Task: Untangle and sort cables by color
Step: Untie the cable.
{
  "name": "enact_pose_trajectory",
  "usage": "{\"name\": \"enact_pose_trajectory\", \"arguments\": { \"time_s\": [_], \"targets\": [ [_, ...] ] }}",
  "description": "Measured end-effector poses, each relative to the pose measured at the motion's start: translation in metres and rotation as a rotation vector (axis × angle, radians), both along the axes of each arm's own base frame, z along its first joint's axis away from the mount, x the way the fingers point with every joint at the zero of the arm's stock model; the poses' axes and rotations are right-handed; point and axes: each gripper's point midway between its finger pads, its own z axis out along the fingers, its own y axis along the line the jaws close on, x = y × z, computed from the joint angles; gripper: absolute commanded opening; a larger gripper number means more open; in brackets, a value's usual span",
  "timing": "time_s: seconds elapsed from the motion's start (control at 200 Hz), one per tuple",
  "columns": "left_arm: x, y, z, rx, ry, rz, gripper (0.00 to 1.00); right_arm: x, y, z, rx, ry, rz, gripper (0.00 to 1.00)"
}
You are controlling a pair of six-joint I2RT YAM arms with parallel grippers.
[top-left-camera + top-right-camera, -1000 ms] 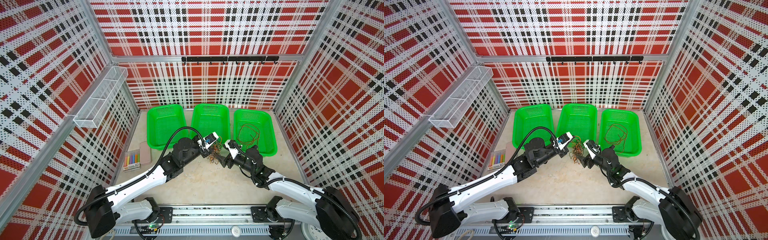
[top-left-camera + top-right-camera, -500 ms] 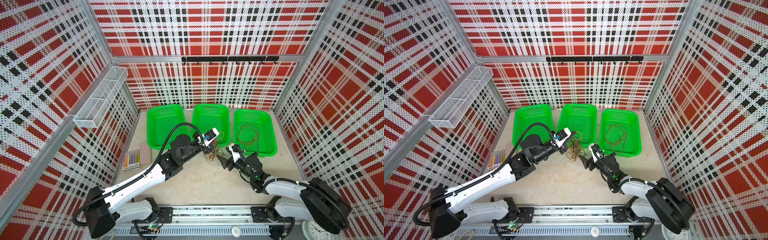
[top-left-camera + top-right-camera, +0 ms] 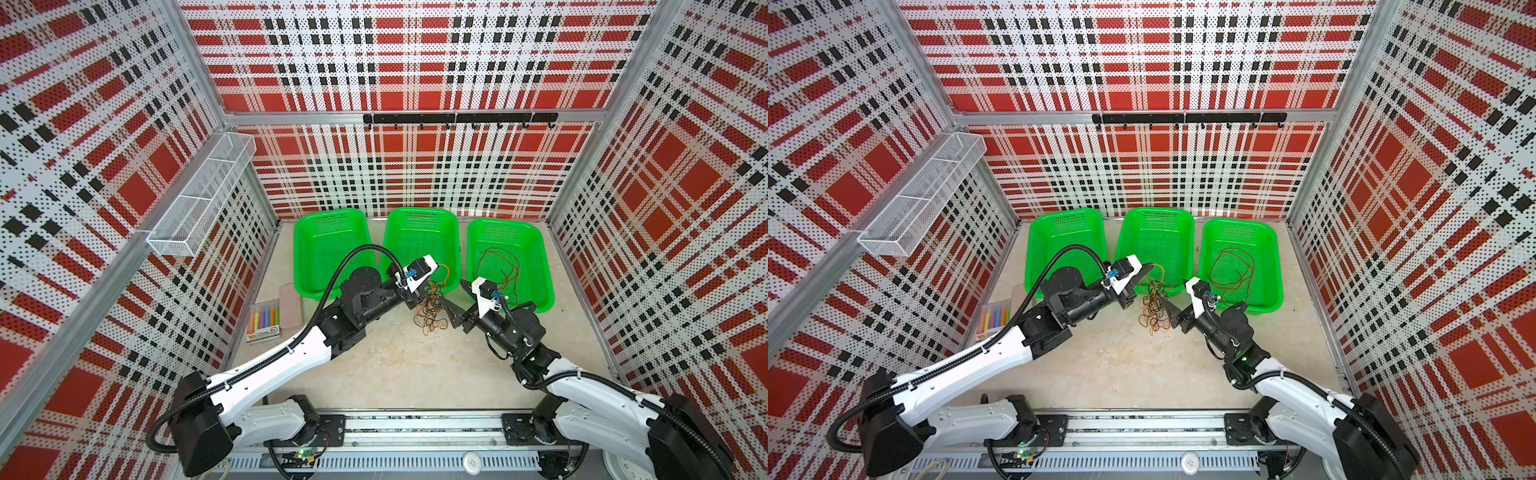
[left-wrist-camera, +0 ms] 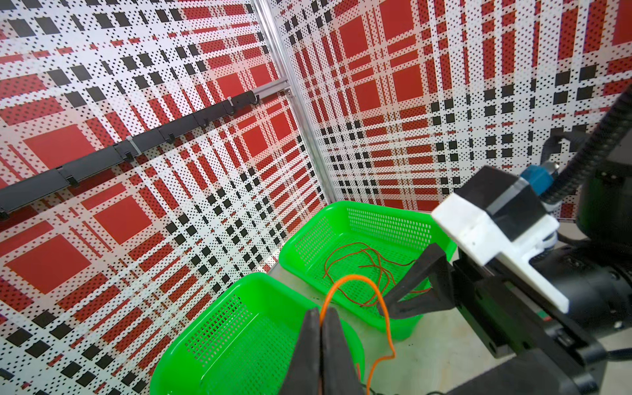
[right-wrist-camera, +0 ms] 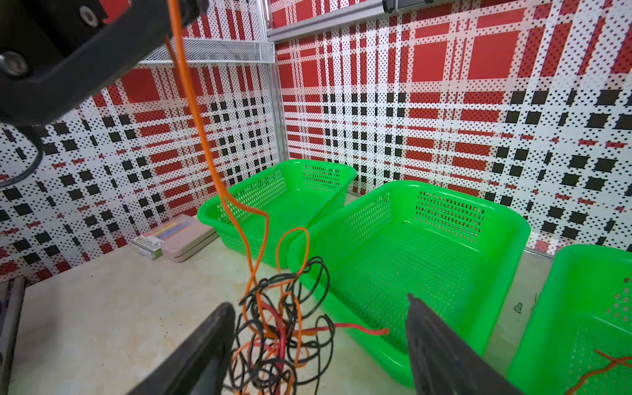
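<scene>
Closest in, just in front of the middle basket [image 3: 420, 210]: right gripper [image 5: 318, 302], fingers spread wide, gripping nothing. Between those fingers, the tangle of cables [image 5: 280, 337], black, orange and red strands knotted together, close against one finger; contact impossible to judge. Lower loops cut off by the edge of the right wrist view, so resting on the table [image 3: 395, 374] or hanging clear not decidable there. In both top views the same tangle only a thin scribble before the middle basket's front rim, single strands not traceable. Slightly farther, above that front rim: left gripper [image 4: 321, 316], fingers pressed together on an orange cable [image 4: 355, 278], pinched at the tips. Arches up from the pinch, then drops toward the tangle, lower end lost past the edge of the left wrist view. Left gripper's fingers largely hidden under its own wrist camera [image 3: 422, 268] in a top view. To the right of the middle basket, the right basket [image 3: 503, 224] with loose reddish-brown cables [image 3: 505, 272] on its floor; only a corner of it inside the right wrist view. To the left of the middle basket, the left basket [image 3: 328, 214]. Against the frame half a second back: right gripper a little nearer the middle basket's front rim, left gripper in much the same spot.
</scene>
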Motion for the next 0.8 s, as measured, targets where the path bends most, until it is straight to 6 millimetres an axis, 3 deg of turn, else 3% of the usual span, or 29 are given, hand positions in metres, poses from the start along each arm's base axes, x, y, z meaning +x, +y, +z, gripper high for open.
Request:
{"name": "enact_pose_trajectory", "arguments": {
  "time_s": [0.286, 0.506, 0.601, 0.721, 0.802],
  "targets": [
    [-0.003, -0.007, -0.004, -0.003, 0.005, -0.018, 0.0, -0.007, 0.015, 0.017, -0.015, -0.039, 0.091, 0.71],
    [-0.004, -0.015, -0.012, 0.011, 0.019, -0.038, 0.0, -0.006, 0.03, 0.032, -0.011, -0.074, 0.156, 0.54],
    [-0.006, -0.017, -0.013, 0.012, 0.02, -0.046, 0.0, -0.006, 0.035, 0.032, -0.017, -0.073, 0.178, 0.34],
    [-0.009, -0.019, -0.012, 0.009, 0.017, -0.06, 0.0, -0.004, 0.038, 0.031, -0.02, -0.064, 0.187, 0.19],
    [-0.01, -0.02, -0.011, 0.003, 0.017, -0.066, 0.0, -0.004, 0.038, 0.03, -0.03, -0.071, 0.186, 0.0]
  ]
}}
